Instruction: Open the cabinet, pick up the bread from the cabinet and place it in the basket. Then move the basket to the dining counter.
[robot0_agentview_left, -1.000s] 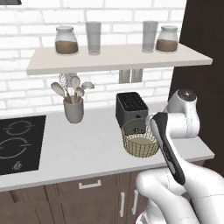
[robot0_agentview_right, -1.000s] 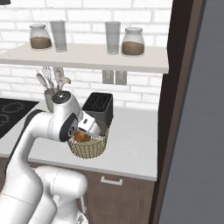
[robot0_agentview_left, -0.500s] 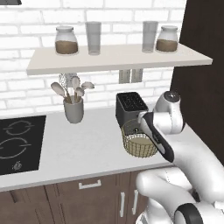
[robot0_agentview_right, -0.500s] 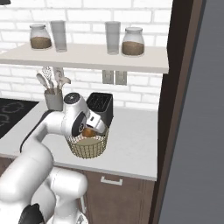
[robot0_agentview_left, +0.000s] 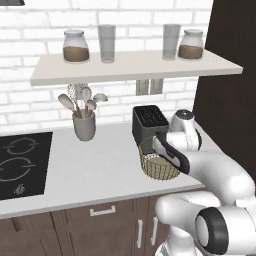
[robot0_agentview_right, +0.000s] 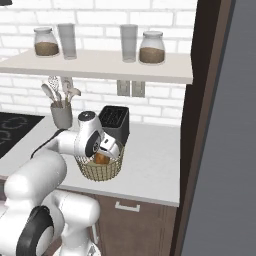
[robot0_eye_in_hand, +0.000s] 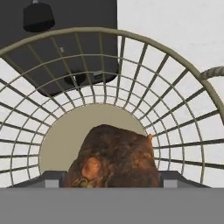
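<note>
**Bread held at the basket, release pending**

The bread (robot0_eye_in_hand: 114, 157) is held at the basket (robot0_agentview_left: 159, 167), flanked by the two grey fingertips (robot0_eye_in_hand: 51, 179) at the lower edge of the hand view. The gripper (robot0_agentview_right: 103, 153) is closed on the bread, its jaws set only as wide as the loaf. Whether the bread already rests on the basket floor cannot be told.

The gripper is held at about rim height, presumably so the bread can be let go into the basket through the open top. The basket is parked on the white surface (robot0_agentview_left: 95, 170) right in front of the black toaster (robot0_agentview_left: 150, 121), touching or nearly touching it, within easy reach of the arm.

By this reading, the placing step is almost done; the basket's trip to the dining counter is still to come.

No brand, label or writing can be read: the jars (robot0_agentview_left: 76, 46) on the shelf (robot0_agentview_left: 130, 67) are plain, and so is the toaster.
</note>
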